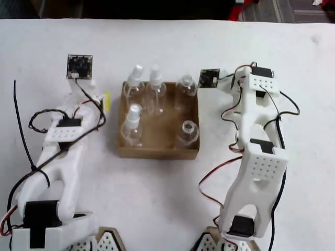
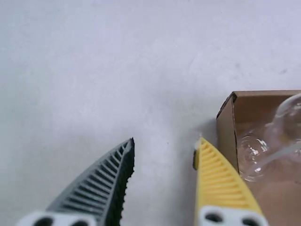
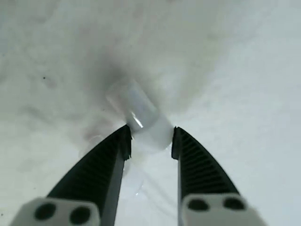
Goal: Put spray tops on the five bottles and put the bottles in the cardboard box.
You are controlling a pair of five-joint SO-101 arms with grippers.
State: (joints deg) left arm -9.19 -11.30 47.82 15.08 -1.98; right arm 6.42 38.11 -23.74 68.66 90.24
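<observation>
Though tilted, spray top (image 3: 140,115) in hand (image 3: 150,135)

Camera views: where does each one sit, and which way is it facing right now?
High view: fixed above, looking down on the table, the cardboard box and both arms.
Left wrist view: on the left arm, looking past the open left gripper at table beside the box's corner.
Right wrist view: on the right arm, looking down past the right gripper, shut on a spray top.
Shared: high and left wrist views both show the box and a bottle inside.
</observation>
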